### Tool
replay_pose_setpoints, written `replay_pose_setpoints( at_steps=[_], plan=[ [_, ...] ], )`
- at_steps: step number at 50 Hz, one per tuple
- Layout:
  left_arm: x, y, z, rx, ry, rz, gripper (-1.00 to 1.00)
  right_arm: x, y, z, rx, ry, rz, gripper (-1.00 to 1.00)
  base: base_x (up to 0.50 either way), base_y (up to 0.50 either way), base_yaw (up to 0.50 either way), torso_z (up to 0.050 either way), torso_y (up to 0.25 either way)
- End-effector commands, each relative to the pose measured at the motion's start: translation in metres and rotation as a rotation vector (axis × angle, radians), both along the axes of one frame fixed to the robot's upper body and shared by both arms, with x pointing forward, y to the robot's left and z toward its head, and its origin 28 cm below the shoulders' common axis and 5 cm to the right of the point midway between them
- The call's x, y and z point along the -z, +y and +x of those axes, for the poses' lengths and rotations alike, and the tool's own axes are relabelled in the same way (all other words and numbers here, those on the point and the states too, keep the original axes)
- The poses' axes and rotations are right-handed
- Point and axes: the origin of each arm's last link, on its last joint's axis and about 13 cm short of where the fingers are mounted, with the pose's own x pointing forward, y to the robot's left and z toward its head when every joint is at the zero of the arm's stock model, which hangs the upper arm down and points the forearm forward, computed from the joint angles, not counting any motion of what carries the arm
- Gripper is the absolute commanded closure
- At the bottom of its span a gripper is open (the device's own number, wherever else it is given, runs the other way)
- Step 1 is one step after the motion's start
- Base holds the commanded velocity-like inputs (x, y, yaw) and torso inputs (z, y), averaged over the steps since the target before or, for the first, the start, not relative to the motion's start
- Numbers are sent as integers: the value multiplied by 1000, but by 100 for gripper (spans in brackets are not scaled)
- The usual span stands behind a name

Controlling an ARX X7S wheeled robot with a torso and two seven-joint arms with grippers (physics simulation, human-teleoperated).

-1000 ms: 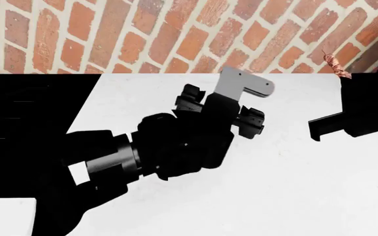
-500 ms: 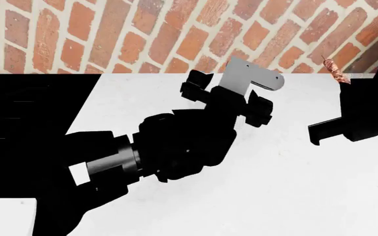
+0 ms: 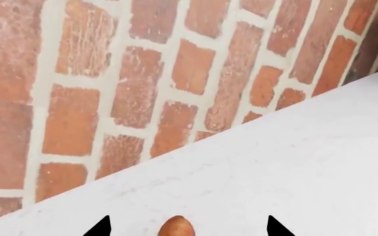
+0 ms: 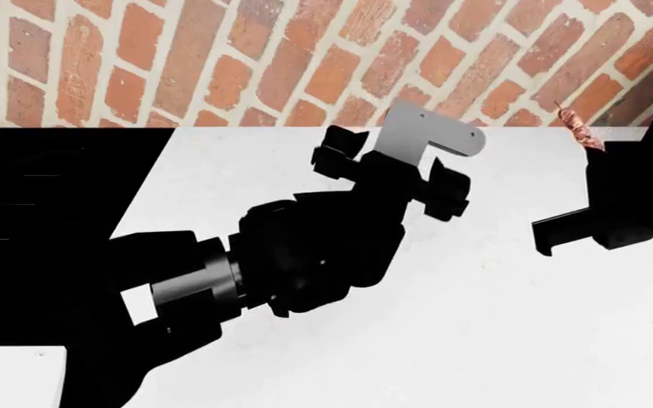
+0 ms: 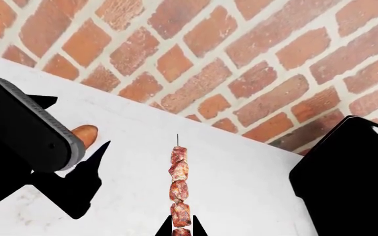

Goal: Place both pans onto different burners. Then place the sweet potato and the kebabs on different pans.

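Head view: both arms raised over a white counter [image 4: 496, 323] with a brick wall [image 4: 190, 59] behind
Left gripper [image 3: 183, 227]: fingertips spread, orange sweet potato [image 3: 175, 228] showing between them at the lower centre of its wrist frame; whether the jaws grip it, I cannot tell
Right gripper [image 5: 181, 229]: closed on the foot of the kebabs [image 5: 179, 187], held upright (upper right in the head view)
Pans, burners: not identifiable, only black shapes at the frame edges
Step in hand: carrying both foods, by my judgement
Next move: swing each arm to a separate pan, then lower and release
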Motion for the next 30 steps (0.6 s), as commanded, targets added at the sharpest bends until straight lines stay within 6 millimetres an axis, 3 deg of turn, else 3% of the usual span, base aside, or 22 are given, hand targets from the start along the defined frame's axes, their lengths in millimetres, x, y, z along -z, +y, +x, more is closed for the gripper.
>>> replay_pose_setpoints(
  at_steps=[1,30],
  plan=[
    [4,0,-1,-5,54,-12,-100,-4,0,-2,1,-17,-4,100,0,0,0,0,0],
    [-5,2,1,-49,59,-3,-100,-4,-1,-4,9,-18,-8,100,0,0,0,0,-26]
  ],
)
